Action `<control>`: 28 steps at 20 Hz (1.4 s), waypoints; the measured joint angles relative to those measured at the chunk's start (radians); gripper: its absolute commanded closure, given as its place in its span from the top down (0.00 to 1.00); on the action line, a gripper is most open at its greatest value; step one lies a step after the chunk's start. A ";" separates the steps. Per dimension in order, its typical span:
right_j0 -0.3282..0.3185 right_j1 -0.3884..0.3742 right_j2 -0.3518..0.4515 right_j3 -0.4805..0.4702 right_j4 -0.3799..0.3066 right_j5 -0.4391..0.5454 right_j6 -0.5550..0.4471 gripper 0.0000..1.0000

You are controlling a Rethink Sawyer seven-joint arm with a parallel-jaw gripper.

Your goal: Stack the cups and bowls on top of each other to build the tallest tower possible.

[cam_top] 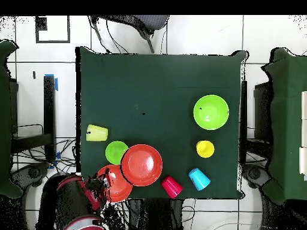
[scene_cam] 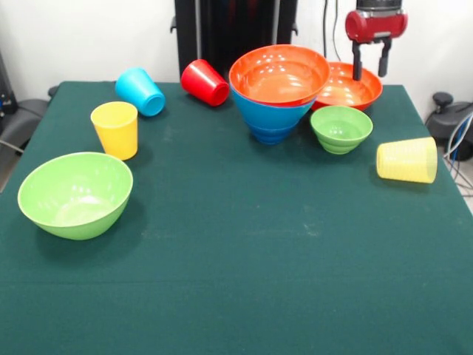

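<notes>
The tower [scene_cam: 277, 92] [cam_top: 141, 165] is a wide orange-red bowl [scene_cam: 279, 74] nested in a big blue bowl [scene_cam: 270, 118]. My gripper [scene_cam: 370, 65] [cam_top: 101, 181] hangs open and empty over the right rim of the second orange-red bowl [scene_cam: 346, 87] [cam_top: 117, 185]. The small green bowl [scene_cam: 341, 128] [cam_top: 116, 152] sits just in front of it. The big green bowl [scene_cam: 75, 194] [cam_top: 211, 112] stands near left. The yellow cup [scene_cam: 115, 129] [cam_top: 205, 148] is upright. The light blue cup [scene_cam: 140, 91] [cam_top: 199, 178], red cup [scene_cam: 205, 82] [cam_top: 171, 186] and ribbed pale yellow cup [scene_cam: 406, 160] [cam_top: 96, 133] lie on their sides.
Everything rests on a dark green tablecloth [scene_cam: 244, 259]. The robot's black pedestal [scene_cam: 222, 33] stands behind the tower. The ribbed cup lies close to the table's right edge in the front view.
</notes>
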 measured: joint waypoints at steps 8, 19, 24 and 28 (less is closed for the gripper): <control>0.046 0.034 -0.050 -0.042 0.000 0.000 0.000 1.00; 0.123 0.034 -0.133 -0.054 -0.058 0.000 0.000 1.00; 0.159 0.026 -0.174 -0.061 -0.090 0.000 0.000 1.00; 0.173 0.026 -0.194 -0.074 -0.101 0.000 0.000 1.00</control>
